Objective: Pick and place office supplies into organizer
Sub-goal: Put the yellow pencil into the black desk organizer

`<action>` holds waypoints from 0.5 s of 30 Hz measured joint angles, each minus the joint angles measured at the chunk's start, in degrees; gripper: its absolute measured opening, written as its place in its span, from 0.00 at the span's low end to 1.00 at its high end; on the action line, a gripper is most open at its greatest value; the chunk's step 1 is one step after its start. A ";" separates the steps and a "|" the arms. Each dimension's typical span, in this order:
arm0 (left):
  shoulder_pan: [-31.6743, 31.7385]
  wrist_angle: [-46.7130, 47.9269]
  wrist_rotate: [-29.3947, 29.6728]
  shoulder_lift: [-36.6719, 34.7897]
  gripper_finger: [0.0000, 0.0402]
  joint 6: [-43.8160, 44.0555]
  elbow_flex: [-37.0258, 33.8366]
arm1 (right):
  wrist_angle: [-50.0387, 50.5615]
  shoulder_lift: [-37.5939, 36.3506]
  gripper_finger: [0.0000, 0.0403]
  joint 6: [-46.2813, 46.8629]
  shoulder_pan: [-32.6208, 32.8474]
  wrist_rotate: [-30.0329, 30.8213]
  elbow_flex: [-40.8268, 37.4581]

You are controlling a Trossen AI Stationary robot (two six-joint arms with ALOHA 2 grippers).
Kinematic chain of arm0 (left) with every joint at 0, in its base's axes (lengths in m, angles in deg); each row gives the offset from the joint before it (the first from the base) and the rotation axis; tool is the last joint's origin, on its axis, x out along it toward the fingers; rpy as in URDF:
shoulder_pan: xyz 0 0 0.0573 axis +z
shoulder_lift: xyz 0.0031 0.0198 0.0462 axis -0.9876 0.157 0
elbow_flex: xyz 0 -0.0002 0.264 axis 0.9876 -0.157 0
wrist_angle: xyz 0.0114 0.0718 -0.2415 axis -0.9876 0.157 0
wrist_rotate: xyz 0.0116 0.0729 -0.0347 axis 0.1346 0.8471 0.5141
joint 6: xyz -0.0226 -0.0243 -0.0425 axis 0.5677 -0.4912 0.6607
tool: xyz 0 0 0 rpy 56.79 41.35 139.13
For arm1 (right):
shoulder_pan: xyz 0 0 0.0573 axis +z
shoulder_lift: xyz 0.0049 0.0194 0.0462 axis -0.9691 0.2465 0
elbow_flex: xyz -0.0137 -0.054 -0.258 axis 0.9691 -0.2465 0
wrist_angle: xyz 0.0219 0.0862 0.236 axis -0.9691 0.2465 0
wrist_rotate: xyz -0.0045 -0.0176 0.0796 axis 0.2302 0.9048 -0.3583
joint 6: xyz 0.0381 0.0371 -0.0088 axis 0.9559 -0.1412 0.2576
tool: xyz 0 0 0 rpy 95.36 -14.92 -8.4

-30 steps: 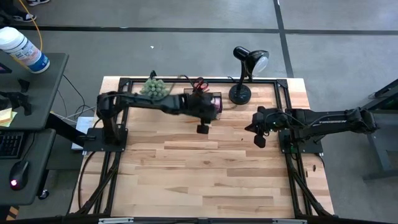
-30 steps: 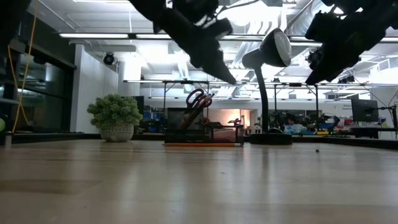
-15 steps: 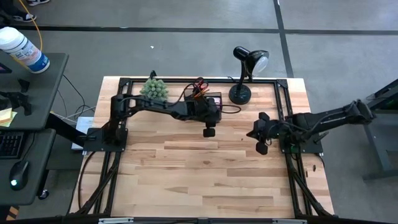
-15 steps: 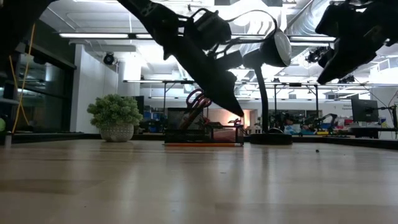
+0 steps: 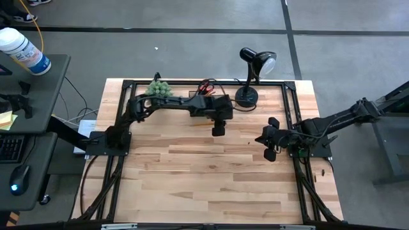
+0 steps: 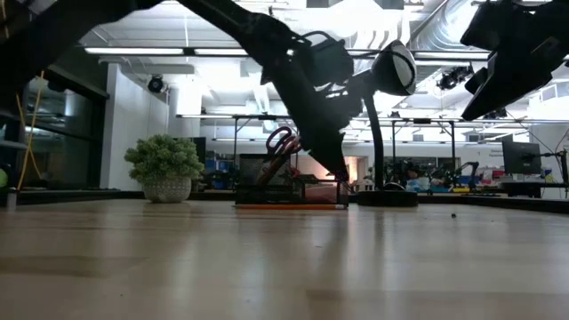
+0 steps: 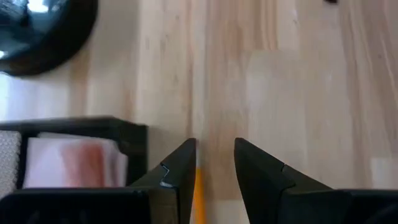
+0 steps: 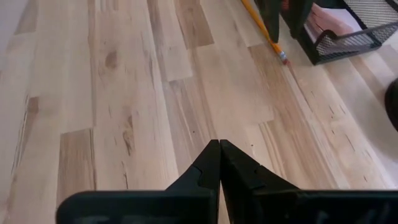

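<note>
My left gripper (image 5: 218, 130) hangs open just above the table by the near right corner of the black organizer (image 6: 289, 191). In the left wrist view its fingers stand on either side of an orange pencil (image 7: 199, 193) without touching it. This pencil (image 6: 289, 206) lies flat on the table along the organizer's near side (image 8: 264, 28). A pink sticky-note pad (image 7: 68, 162) sits in the organizer's low tray. Red-handled scissors (image 6: 283, 142) stand in the tall compartment. My right gripper (image 5: 269, 152) waits shut (image 8: 219, 149) above the table's right part.
The black desk lamp (image 5: 252, 73) stands right of the organizer, with its base (image 7: 37, 31) close to my left gripper. The green plant (image 6: 164, 169) is at the far left. Bare wood (image 5: 204, 179) stretches over the near half of the table.
My left gripper has moved toward the table's right along the organizer's near side and come down close to the pencil. My right arm has drawn back a little toward the right and near edges. The supplies and the organizer have stayed where they were.
</note>
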 joint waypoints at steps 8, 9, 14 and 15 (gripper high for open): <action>1.88 8.22 -3.36 1.80 0.22 -0.33 5.91 | 0.33 0.00 0.00 0.87 0.00 1.68 0.00; 1.99 10.21 -4.47 1.80 0.22 -0.05 5.91 | 0.39 0.00 0.00 0.73 0.00 1.64 0.00; 2.13 27.84 -4.50 1.80 0.22 -3.08 5.79 | 0.38 -0.01 0.01 0.67 0.00 1.73 0.00; 1.76 29.85 -2.87 1.80 0.22 -3.96 5.30 | 0.38 0.00 0.00 0.64 0.00 1.82 0.00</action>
